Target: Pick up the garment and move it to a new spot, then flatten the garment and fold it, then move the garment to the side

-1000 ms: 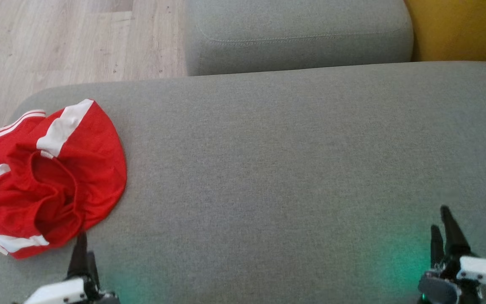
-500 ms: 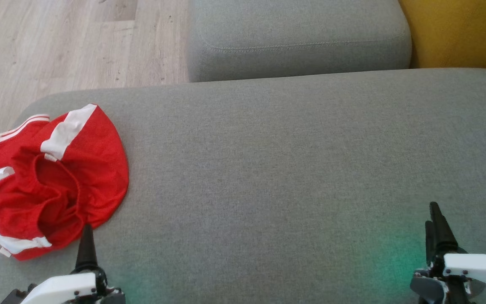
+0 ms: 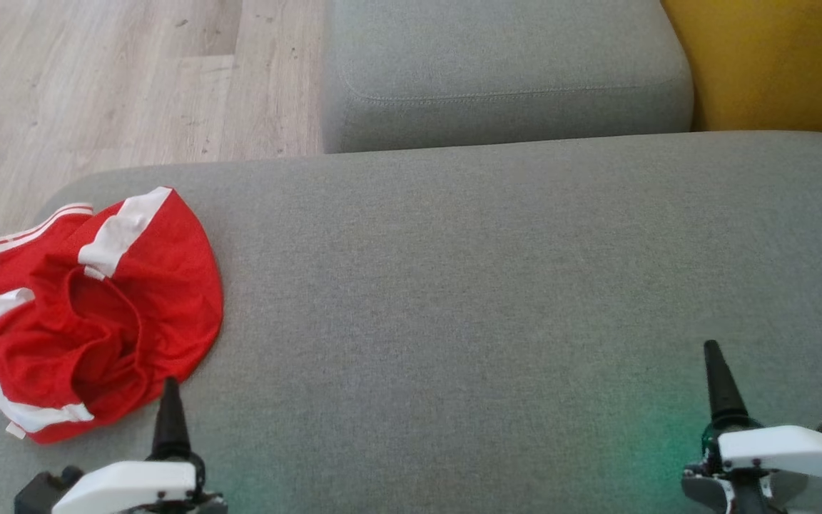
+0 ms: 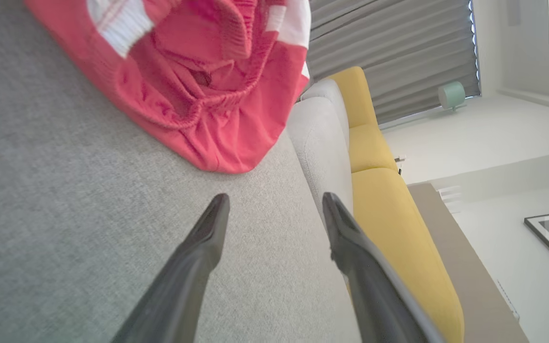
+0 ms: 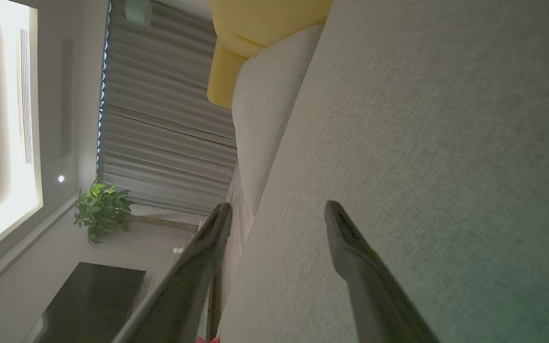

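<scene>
Head view has shifted w/ the camera, not the cloth: red-white garment (image 3: 97, 307) lies crumpled at left end of grey cushion (image 3: 489, 285), left gripper (image 4: 275, 197) has edged right by its near hem, fingers apart, right gripper (image 5: 278, 205) apart too, well off right, so pickup's not begun.

The head camera shifts, so the whole scene slides lower. The dark two-fingered left gripper (image 3: 170, 391) and right gripper (image 3: 711, 357) both edge inward and forward.
</scene>
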